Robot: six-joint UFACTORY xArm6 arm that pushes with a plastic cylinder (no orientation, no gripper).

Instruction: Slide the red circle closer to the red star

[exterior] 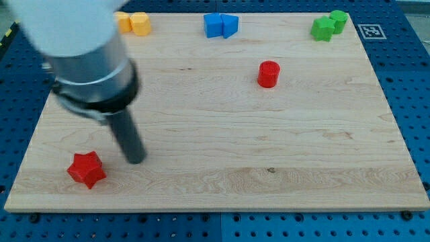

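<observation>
The red circle [268, 73] is a short red cylinder in the upper right part of the wooden board [222, 181]. The red star [87, 169] lies near the board's lower left corner. My tip [136, 160] rests on the board just to the right of the red star, a small gap apart, and far to the lower left of the red circle. The arm's large grey body rises from the rod toward the view's top left.
Two yellow blocks [133, 23] sit at the top left edge, partly behind the arm. A blue block pair [220, 25] sits at top centre. Two green blocks [328, 25] sit at top right. A printed marker [371, 31] lies off the board.
</observation>
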